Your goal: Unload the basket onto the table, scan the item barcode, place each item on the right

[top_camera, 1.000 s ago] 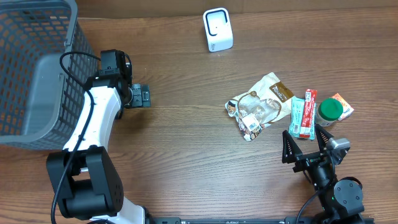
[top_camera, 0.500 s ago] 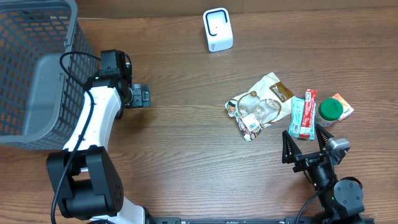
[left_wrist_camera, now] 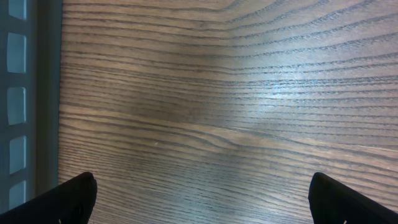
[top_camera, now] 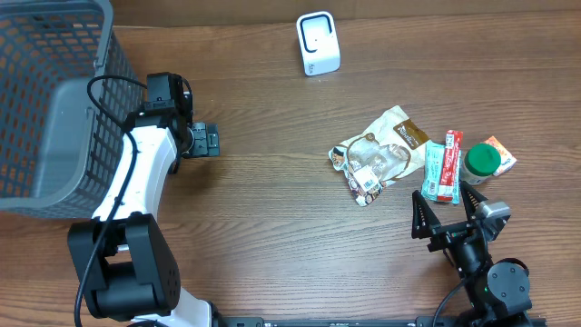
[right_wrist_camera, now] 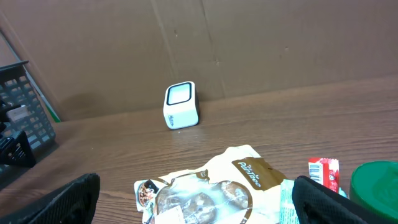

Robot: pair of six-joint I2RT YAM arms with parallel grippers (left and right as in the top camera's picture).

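Observation:
A cream and brown snack bag (top_camera: 379, 154) (right_wrist_camera: 245, 167) lies on the wooden table at the right, with a teal and red packet (top_camera: 442, 165), a green-capped bottle (top_camera: 481, 163) (right_wrist_camera: 376, 186) and an orange packet (top_camera: 500, 151) beside it. The white scanner (top_camera: 318, 44) (right_wrist_camera: 181, 105) stands at the far edge. My right gripper (top_camera: 445, 211) (right_wrist_camera: 199, 202) hovers just in front of these items, open and holding nothing. My left gripper (top_camera: 204, 141) (left_wrist_camera: 205, 199) is open over bare wood at the left, also holding nothing.
A grey mesh basket (top_camera: 45, 100) (left_wrist_camera: 18, 93) fills the far left corner, right beside the left arm. A brown cardboard wall (right_wrist_camera: 249, 43) rises behind the scanner.

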